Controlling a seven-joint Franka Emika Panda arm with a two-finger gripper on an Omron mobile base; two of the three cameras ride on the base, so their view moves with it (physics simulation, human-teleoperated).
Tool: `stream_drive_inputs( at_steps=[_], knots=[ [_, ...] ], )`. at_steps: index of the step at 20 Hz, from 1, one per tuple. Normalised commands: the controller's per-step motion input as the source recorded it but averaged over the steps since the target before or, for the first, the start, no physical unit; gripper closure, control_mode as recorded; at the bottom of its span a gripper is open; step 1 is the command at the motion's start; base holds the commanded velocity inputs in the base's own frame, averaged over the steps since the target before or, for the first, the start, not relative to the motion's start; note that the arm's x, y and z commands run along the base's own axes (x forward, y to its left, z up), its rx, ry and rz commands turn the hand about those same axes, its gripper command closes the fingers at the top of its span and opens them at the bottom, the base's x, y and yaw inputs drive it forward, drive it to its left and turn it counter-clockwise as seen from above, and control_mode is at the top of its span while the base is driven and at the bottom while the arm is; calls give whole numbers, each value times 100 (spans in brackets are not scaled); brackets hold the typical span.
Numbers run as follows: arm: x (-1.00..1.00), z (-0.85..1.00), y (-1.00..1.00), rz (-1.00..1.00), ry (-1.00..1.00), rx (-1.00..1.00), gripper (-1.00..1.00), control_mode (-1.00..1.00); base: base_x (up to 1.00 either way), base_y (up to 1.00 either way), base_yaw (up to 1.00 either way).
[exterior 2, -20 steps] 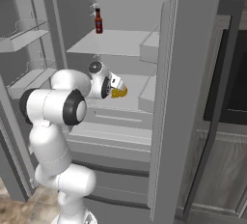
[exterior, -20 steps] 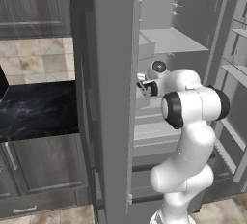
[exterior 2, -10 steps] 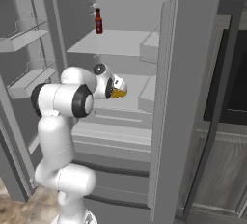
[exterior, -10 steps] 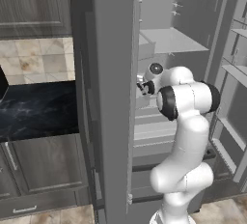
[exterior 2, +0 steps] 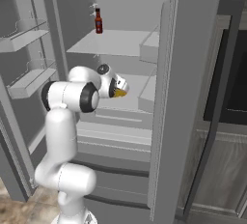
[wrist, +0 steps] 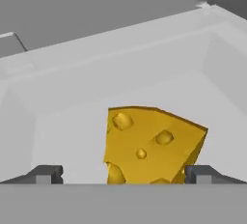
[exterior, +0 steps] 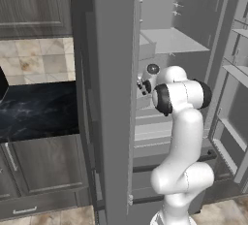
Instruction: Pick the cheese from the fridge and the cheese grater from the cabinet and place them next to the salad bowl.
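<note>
White robot arm [exterior: 181,146] made of fat round tubes, smooth and shiny, black rings at its joints, a big round elbow, a small dark round cap near the wrist, tool [wrist: 123,175] with two small dark grey tips

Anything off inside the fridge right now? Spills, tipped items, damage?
Nothing stands out. The yellow-orange holed cheese wedge sits on a pale grey fridge shelf, with the open gripper right in front of it and its fingertips to either side. The small dark red-labelled bottle stands upright on the upper shelf.
</note>
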Motion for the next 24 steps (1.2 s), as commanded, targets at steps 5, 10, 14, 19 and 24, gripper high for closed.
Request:
stream_drive_inputs(
  at_steps=[5, 10, 14, 19, 24],
  knots=[
    [31, -31, -6, -1, 7, 0, -100, -100, 0, 0, 0],
    [9, -35, -20, 0, 5, 0, -100, -100, 0, 0, 0],
    [0, -37, -9, 0, 0, 0, -100, -100, 0, 0, 0],
    [0, -20, 0, 0, 1, 1, -100, -100, 0, 0, 0],
    [0, -19, 0, 0, 0, 1, -100, -100, 0, 0, 0]
  ],
)
